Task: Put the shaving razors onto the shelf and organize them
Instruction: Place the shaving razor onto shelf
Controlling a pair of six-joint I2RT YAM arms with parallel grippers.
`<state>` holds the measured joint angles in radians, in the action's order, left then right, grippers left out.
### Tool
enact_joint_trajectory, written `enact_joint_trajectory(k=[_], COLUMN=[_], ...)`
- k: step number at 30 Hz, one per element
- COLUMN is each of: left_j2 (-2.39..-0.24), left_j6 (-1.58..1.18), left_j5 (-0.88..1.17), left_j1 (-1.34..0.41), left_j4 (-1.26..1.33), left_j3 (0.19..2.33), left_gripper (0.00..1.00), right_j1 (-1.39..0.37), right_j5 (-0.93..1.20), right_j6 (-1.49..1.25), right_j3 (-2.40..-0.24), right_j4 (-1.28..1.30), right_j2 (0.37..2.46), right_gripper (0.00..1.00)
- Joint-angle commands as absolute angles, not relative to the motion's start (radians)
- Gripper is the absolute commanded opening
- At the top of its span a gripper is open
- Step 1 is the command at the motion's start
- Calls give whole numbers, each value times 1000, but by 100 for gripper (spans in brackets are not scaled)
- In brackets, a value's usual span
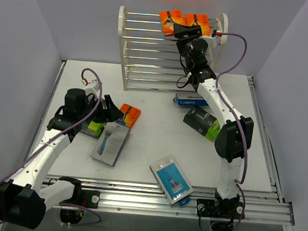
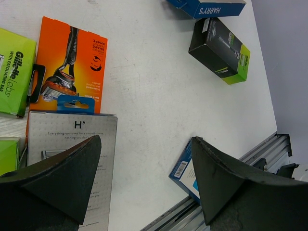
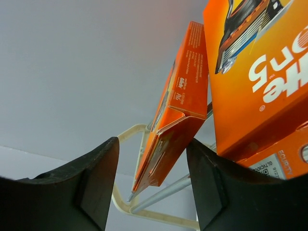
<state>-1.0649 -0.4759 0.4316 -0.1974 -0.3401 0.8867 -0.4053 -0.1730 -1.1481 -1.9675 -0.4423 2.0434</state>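
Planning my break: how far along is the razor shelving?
Done: two orange packs stand on the shelf's top tier. In hand: nothing; the right gripper is open by them, the left gripper open above a third orange pack and a grey pack on the table. Left: those, a blue pack, a blue Harry's box and the black-and-lime boxes.

overhead and right-wrist views sharing shelf (image 1: 121,22)

The shelf (image 1: 148,60) stands far-centre on the table (image 1: 152,132), with two cards (image 1: 173,22) side by side at the right end of its top tier. Just before its right end lies the right pack (image 1: 191,101), with the right box (image 1: 203,123) nearer. At left, the left card (image 1: 129,116), left pack (image 1: 110,144) and left box (image 1: 94,127) cluster. The near pack (image 1: 172,178) lies at the near edge.
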Motion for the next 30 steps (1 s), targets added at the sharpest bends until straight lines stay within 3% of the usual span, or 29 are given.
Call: enact_joint_trajectory(k=[1, 11, 18, 30], left_j2=[-1068, -1072, -1072, -1078], left_j6=[-463, -463, -462, -460], left_j5=[451, 459, 457, 454], left_j1=[-202, -202, -202, -202], left_j4=[-307, -307, -313, -314], left_j3=[890, 891, 891, 893], left_gripper=[84, 84, 84, 84], right_j1=[-399, -396, -397, -397], right_j5=[-179, -163, -153, -140], right_j6=[-1158, -1157, -1154, -1158], right_j3=[-1996, -1991, -1980, -1908], right_j4=[-505, -497, -486, -489], right_j2=[2031, 2019, 2002, 1948], right_gripper=[54, 59, 71, 73])
